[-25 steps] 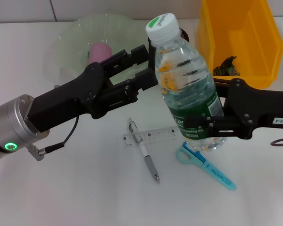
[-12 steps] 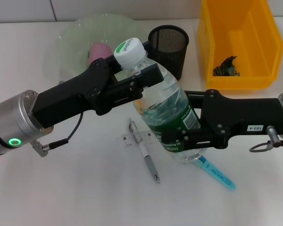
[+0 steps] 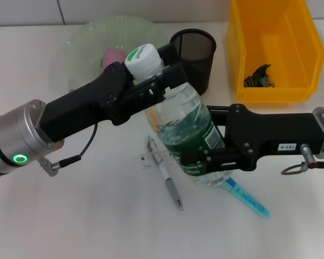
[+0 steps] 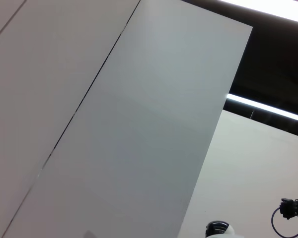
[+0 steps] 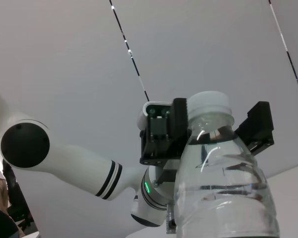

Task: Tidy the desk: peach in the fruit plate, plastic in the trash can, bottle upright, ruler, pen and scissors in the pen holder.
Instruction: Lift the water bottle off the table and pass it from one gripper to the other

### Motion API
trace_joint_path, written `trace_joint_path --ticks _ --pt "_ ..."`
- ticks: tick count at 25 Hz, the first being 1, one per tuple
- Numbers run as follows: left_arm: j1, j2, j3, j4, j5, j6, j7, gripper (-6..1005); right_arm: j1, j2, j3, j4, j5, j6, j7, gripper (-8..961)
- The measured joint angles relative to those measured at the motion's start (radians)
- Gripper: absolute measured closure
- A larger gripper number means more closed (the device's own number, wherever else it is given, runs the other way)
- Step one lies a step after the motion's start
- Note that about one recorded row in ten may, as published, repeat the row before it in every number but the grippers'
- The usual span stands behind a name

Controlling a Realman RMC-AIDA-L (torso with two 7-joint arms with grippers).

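Left gripper (image 3: 154, 75) straddling neck under cap of bottle (image 3: 178, 127), fingers apart, not clamped. Bottle tilted above desk (image 3: 86, 216), over ruler and pen (image 3: 170, 186); partly filled, so weighty, smooth, thin-walled. Right gripper (image 3: 205, 156) clamped on labelled lower body, likely the firmest hold.

- a robot test room or lab staged as an office desk (image 3: 70, 216), plain white.
- bare panelled walls, dark ceiling (image 4: 139, 124) with strip lights (image 4: 265, 106).
- desk props: mesh pen holder (image 3: 193, 54), yellow trash can (image 3: 275, 48), pen (image 3: 170, 183).
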Motion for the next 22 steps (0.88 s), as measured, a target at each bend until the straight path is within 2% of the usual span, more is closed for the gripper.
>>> trace_joint_path --ticks 3,12,22 --pt "-0.001 0.0 0.001 -0.002 -0.003 -0.001 0.006 290 0.0 0.0 -0.001 0.0 0.002 -0.006 -0.003 189" --pt "-0.004 0.0 0.008 0.0 -0.004 0.005 -0.005 567 0.005 -0.002 -0.001 0.013 0.005 -0.006 -0.006 189" --pt "-0.008 0.0 0.01 0.009 0.006 0.01 -0.029 569 0.009 -0.004 -0.003 0.004 -0.004 -0.009 0.004 168"
